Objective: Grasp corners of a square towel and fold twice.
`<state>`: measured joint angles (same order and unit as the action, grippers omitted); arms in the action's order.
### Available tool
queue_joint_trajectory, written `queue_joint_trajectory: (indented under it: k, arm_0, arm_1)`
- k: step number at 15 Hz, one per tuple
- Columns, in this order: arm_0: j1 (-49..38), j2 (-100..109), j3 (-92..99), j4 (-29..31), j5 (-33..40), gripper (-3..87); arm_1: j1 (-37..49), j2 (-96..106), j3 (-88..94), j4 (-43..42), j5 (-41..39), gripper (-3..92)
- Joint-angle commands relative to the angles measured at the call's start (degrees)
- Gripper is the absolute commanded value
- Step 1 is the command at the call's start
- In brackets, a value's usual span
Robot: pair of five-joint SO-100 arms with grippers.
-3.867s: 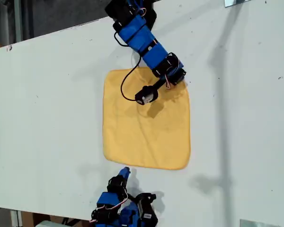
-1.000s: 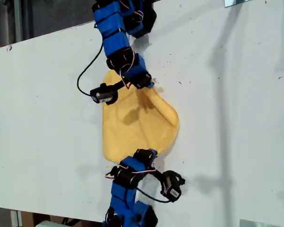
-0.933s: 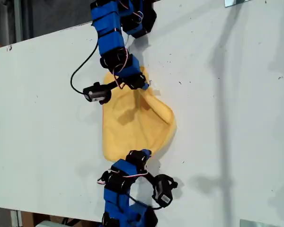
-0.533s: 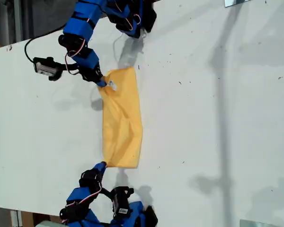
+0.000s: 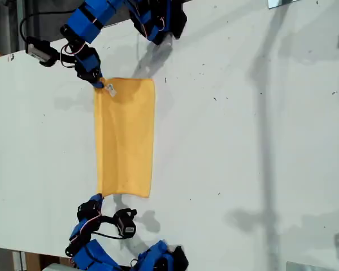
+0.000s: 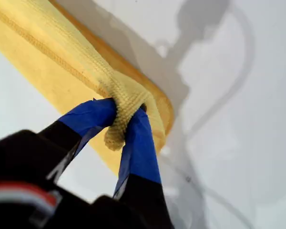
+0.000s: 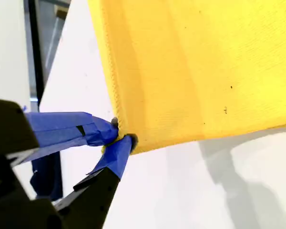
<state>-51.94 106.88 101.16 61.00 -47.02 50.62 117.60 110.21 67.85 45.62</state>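
Note:
The yellow towel (image 5: 124,135) lies folded in half as a tall rectangle on the white table (image 5: 243,141). My first gripper (image 5: 98,86) is shut on its far corner at the exterior view's left, beside a small pale tag (image 5: 110,89). In the first wrist view that gripper (image 6: 126,107) pinches the upper layer of the towel (image 6: 62,52) just above the lower one. My second gripper (image 5: 97,197) is shut on the near corner on the same side. The second wrist view shows this gripper (image 7: 121,136) clamping the towel (image 7: 190,62) at its rounded tip.
The table's back edge runs along the exterior view's upper left, with a dark gap beyond it. The first arm's base (image 5: 158,22) stands at the back and the second arm's base (image 5: 158,259) at the front edge. Arm shadows lie on the table.
Both grippers have dragged their held corners further toward the exterior view's left. The doubled towel has stretched flat into a neater rectangle. A second ago it was still bunched mid-fold.

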Motion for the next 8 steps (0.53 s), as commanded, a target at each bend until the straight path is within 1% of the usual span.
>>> queue_joint_trajectory:
  k: [1,2,4,5,6,8]
  arm_0:
    - [-4.48,-5.27,-8.17,-0.44,2.37,-1.8]
    - [-5.63,-8.70,-10.63,-0.53,2.55,-1.8]
    - [-6.77,-13.62,-10.81,-4.39,2.81,-1.8]
    - [-6.94,-15.56,-10.72,-5.98,2.90,-1.8]
    - [-7.03,-16.79,-10.55,-6.68,2.81,-1.8]
    - [-6.86,-16.87,-8.96,-7.56,2.46,-1.8]
  arm_1:
    - [4.75,-2.20,-1.41,-5.27,-4.04,-0.1]
    - [5.71,-6.59,-3.34,-6.77,-5.45,-0.1]
    - [7.38,-17.05,-7.82,-7.91,-5.89,-0.1]
    - [7.65,-20.65,-8.09,-10.20,-6.06,-0.1]
    - [7.65,-23.47,-8.17,-11.95,-6.50,-0.1]
    - [7.03,-24.70,-8.00,-12.57,-6.59,-0.1]
